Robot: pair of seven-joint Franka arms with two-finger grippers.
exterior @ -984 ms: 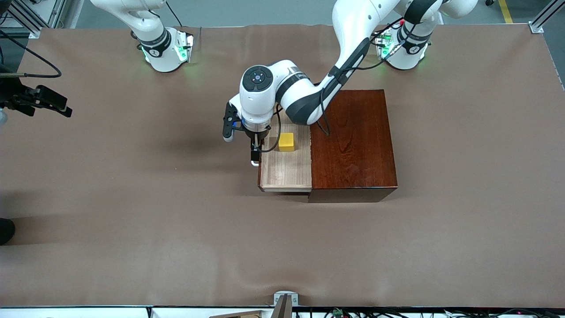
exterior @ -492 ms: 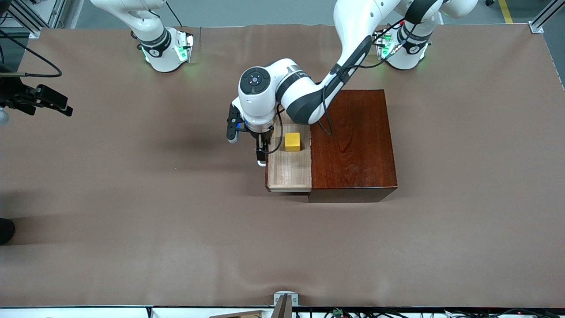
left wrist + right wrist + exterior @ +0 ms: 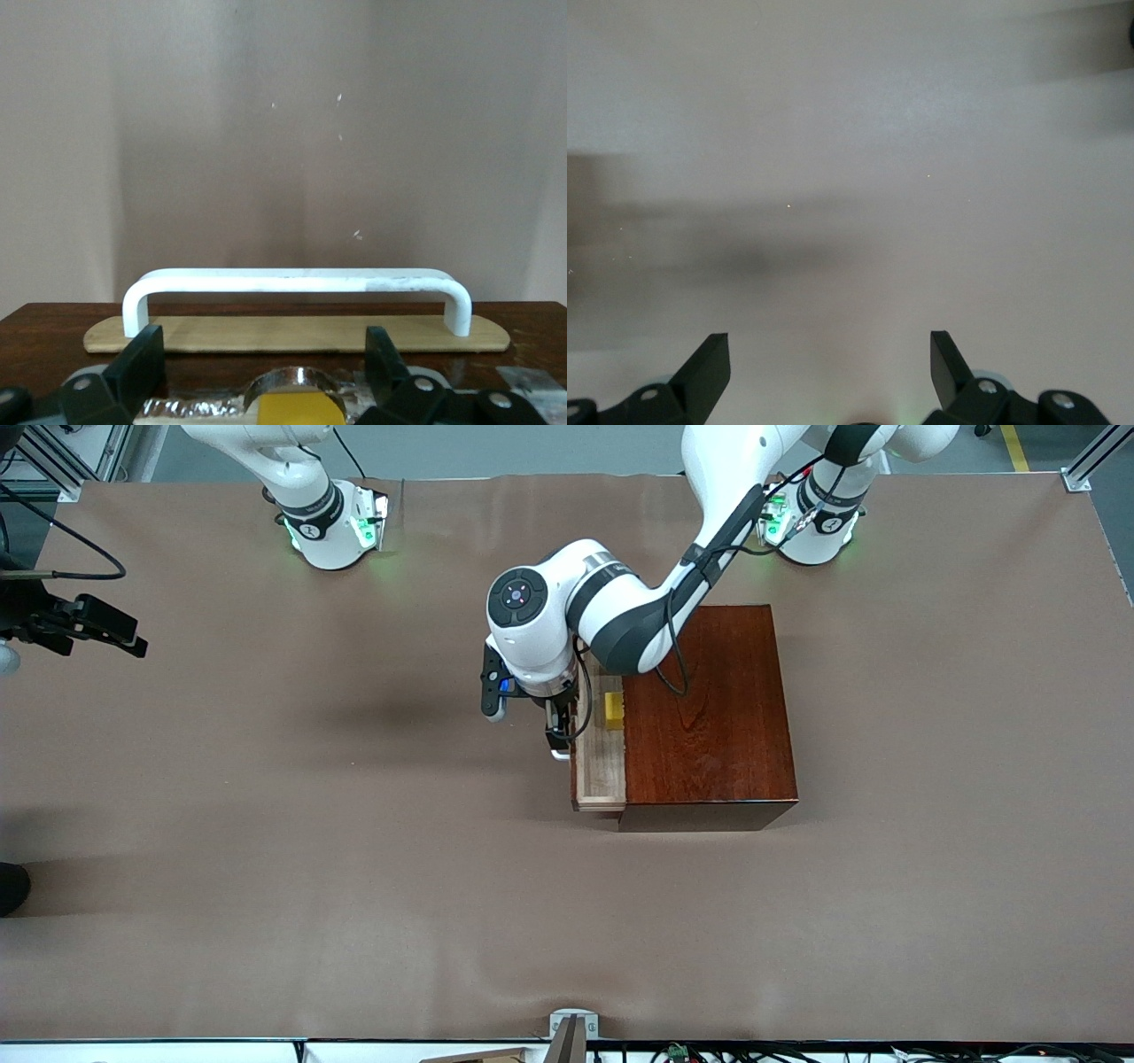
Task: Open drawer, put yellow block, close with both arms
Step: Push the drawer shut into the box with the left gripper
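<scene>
Half-closed drawer [image 3: 601,772] mid-frame, yellow block [image 3: 613,711] inside at box [image 3: 709,717] mouth: hold wide-open left gripper [image 3: 558,740] square on handle [image 3: 297,280], push straight, leave wide-open right gripper [image 3: 830,354] waiting over table [image 3: 354,868].

Left pincer [image 3: 559,737] at part-open drawer [image 3: 600,775]; yellow block [image 3: 613,710] inside.

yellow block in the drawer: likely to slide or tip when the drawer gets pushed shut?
Tipping looks unlikely: the yellow block is a squat cube sitting flat on the floor of the drawer. It could slide a bit, since the pale wood lining looks smooth. It probably cannot roll, having flat faces. The left gripper is at the drawer's white handle, not touching the block.
</scene>
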